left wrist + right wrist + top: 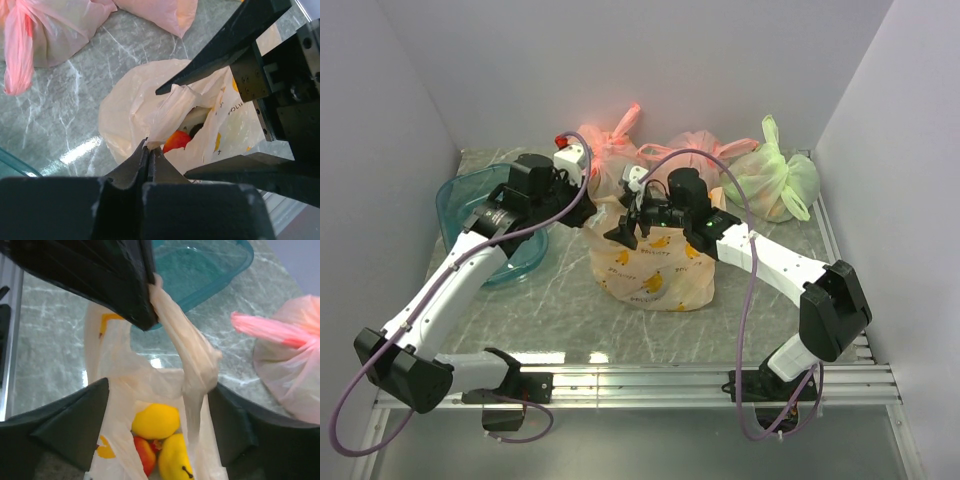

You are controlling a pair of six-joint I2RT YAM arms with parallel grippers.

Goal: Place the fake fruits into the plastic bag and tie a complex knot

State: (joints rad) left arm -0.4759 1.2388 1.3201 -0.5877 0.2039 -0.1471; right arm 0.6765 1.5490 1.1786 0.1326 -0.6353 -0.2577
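Both arms [770,260] over the bench [570,320]: fruit bagged, knot not yet tied.
The plastic bag [655,275] sits mid-bench with the fake fruits [155,421] inside. The left pincer [148,145] is pressed together, pinching one handle [195,355] upward. The right pincer [159,385] is spread around that strand. Next, I judge, it must close on a handle and cross the loops.

The open plastic bag [655,280] holds yellow and red fake fruits [156,421].
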